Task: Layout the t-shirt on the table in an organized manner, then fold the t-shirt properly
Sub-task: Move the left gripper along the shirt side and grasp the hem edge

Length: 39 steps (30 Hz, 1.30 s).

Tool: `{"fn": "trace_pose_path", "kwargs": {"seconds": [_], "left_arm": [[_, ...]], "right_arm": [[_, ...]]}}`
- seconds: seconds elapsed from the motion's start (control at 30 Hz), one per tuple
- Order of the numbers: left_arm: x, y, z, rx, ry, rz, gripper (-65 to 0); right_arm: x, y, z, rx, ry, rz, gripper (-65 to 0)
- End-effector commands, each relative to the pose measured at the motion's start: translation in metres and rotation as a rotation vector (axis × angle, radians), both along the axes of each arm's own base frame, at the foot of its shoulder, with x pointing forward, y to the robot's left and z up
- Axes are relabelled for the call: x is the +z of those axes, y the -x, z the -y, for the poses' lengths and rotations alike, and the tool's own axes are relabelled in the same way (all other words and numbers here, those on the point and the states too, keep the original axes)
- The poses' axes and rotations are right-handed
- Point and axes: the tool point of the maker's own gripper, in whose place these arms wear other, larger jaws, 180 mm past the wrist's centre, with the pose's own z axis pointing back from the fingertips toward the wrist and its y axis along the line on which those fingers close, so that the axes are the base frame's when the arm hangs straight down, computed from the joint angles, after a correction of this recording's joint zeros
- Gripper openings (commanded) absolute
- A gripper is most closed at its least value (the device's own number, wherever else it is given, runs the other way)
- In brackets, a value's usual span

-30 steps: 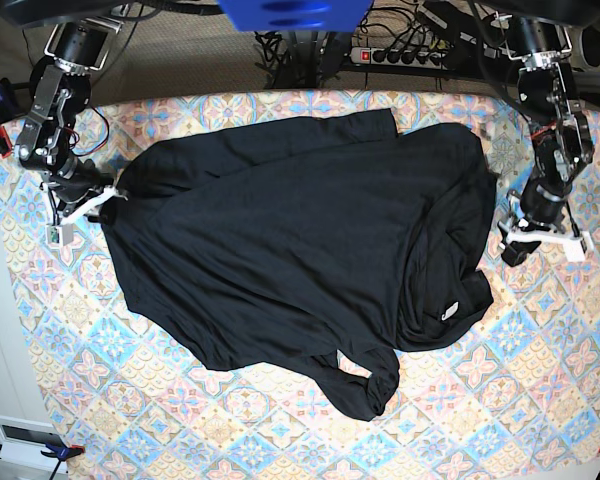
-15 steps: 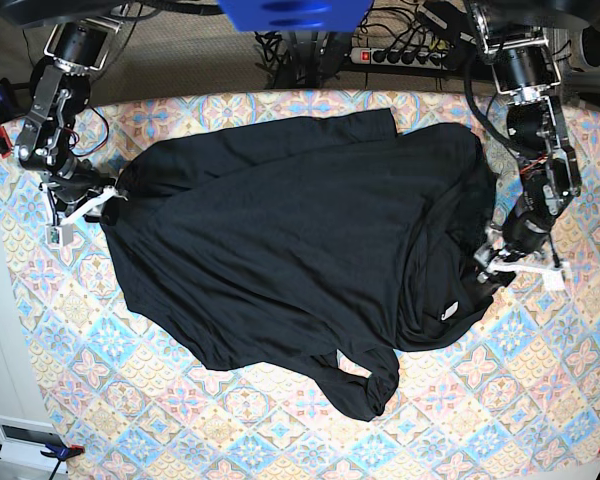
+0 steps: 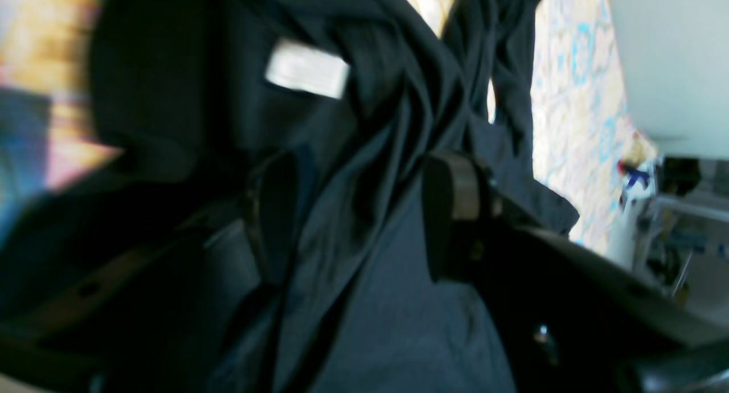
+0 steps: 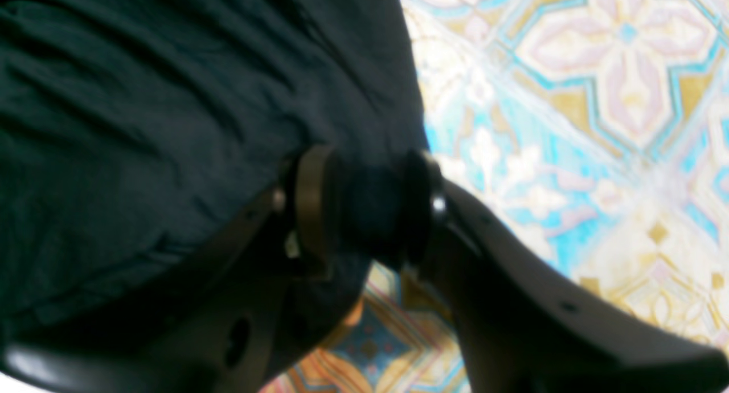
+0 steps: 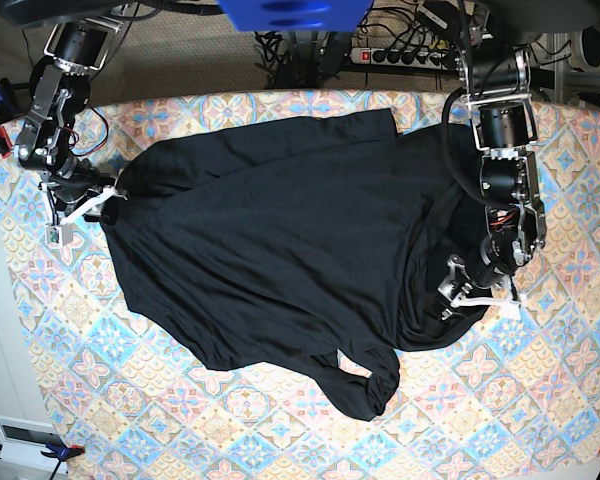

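- Black fabric everywhere: the t-shirt [image 5: 290,250] is sprawled across the middle of the bench [image 5: 540,400], rumpled, with one sleeve curled toward the near edge.
- Left pincer [image 3: 359,211] has its pads spread wide over a bunched ridge of cloth, close to the white label [image 3: 306,68]. Nothing pinched yet as far as I can see.
- Right pincer [image 4: 364,205] sits at the shirt's edge with dark fabric between its pads; looks like it's gripping the hem, though the view is blurry.
- Tip for this step, imo: dip the left one low enough to catch a single layer at the edge, not the whole ridge, then pull both sides apart evenly so it flattens.
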Motion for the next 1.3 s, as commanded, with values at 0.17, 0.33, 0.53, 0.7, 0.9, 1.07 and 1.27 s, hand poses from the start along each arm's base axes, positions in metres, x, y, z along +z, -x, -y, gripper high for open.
{"fn": "trace_pose_path", "kwargs": {"seconds": [0.17,0.33,0.53,0.7,0.9,1.07,1.27], "left_arm": [[-0.013,-0.013,0.016,-0.048,-0.105,-0.030,-30.8],[-0.025,-0.011,0.036,-0.132,-0.215,-0.040,-34.8],[-0.019,-0.018,0.034,-0.138,-0.258,-0.025,-56.9],[-0.003,-0.028,0.009,-0.114,-0.296,0.003,-65.0],[0.027,-0.027,-0.034,-0.026,-0.327,0.070,-64.7],[0.036,-0.025,-0.057,0.005,-0.355,0.079,-64.7],[0.036,-0.014,-0.088,0.026,-0.419,0.058,-64.6]], "right_arm": [[0.017,-0.011,0.006,0.003,0.016,0.056,-45.7],[0.016,-0.010,0.006,0.003,0.016,0.053,-45.7],[0.016,-0.010,0.006,0.003,0.016,0.054,-45.7],[0.017,-0.011,0.006,0.003,0.016,0.056,-45.7],[0.017,-0.011,0.006,0.003,0.016,0.056,-45.7],[0.017,-0.011,0.006,0.003,0.016,0.056,-45.7],[0.012,-0.013,-0.011,0.055,0.013,0.043,-45.7]]}}
